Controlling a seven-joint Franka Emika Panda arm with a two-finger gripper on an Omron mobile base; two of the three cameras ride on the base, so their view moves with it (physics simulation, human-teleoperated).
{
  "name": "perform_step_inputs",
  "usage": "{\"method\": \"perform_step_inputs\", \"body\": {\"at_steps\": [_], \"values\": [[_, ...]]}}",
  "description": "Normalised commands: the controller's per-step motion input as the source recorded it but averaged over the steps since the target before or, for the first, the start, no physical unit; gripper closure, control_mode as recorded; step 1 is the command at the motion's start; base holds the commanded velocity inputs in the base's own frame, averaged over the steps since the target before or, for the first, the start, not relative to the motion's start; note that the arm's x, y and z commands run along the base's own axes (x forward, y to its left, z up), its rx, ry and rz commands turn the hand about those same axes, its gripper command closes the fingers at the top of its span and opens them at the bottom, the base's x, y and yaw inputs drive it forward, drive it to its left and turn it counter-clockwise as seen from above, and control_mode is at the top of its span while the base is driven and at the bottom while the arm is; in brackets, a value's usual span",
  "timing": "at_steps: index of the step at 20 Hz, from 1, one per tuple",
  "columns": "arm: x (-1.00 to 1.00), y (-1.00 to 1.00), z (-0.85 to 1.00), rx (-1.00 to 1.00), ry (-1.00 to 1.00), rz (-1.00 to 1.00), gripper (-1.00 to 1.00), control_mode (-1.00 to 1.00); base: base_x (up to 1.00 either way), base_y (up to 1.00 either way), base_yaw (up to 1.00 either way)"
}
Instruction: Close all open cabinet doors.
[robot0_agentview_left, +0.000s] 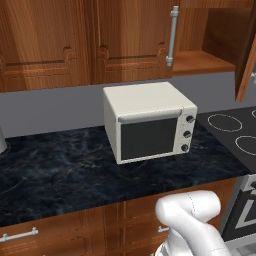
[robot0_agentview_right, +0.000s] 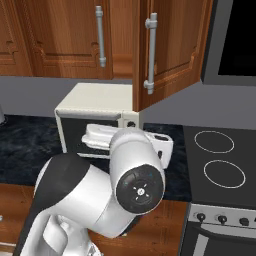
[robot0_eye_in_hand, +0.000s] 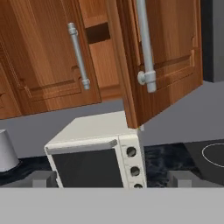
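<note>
Two wall-cabinet doors matter, taken left to right. On the left, the closed cabinet door sits flush with its frame, its silver bar handle running vertically near its right edge. Between the doors the cabinet interior is exposed: bare wooden walls and a shelf, with no contents that I can make out. On the right, the open cabinet door stands swung out toward the camera, its bar handle near the leading edge and its lower corner hanging over the right end of the white toaster oven. That oven sits on the dark marble counter, with the black stovetop further right.

In the hand view the gripper points at the oven's front, low in the picture; the open door is above it and slightly right, well apart from both fingers. The jaws are spread wide, one tip at each side of the view, holding nothing and touching nothing.
</note>
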Motion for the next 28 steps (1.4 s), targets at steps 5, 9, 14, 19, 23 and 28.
{"method": "perform_step_inputs", "body": {"at_steps": [5, 9, 14, 19, 23, 28], "values": [[0.39, -0.29, 0.03, 0.08, 0.0, 0.13, -1.0, -1.0, 0.0, 0.0, 0.0], [0.39, -0.16, 0.38, 0.08, 0.0, 0.07, -1.0, -1.0, 0.0, 0.0, 0.0], [0.51, -0.02, 0.28, 0.03, 0.0, 0.04, -1.0, -1.0, 0.0, 0.0, 0.0], [0.59, 0.0, 0.01, 0.0, 0.0, 0.03, -1.0, -1.0, 0.0, 0.0, 0.0], [0.57, 0.0, -0.01, 0.0, 0.0, 0.05, -1.0, -1.0, 0.0, 0.0, 0.0], [0.51, -0.07, 0.0, 0.0, 0.0, 0.08, -1.0, -1.0, 0.0, 0.0, 0.0]]}}
